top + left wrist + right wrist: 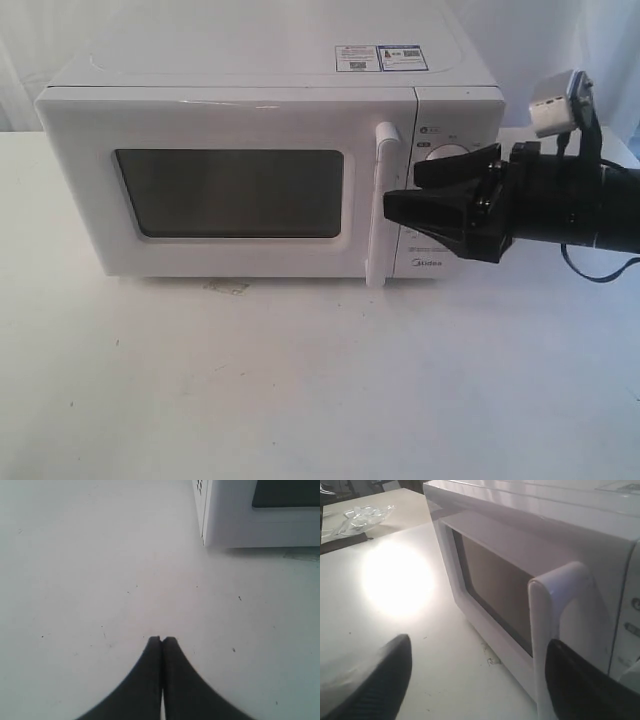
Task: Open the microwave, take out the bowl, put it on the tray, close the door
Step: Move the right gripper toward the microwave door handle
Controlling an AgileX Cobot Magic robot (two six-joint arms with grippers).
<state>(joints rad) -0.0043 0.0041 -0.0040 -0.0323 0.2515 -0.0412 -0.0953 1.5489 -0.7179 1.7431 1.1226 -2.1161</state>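
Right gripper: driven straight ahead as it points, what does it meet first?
Likely the door handle: the open right gripper points at it, and the right wrist view shows it between the fingers. The remaining gap is hard to judge.

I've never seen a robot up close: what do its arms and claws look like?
The right arm is a thick black tube; the right gripper has two tapered black fingers. A silver-white camera box sits on it, a thin black cable looping below. The left gripper looks the same.
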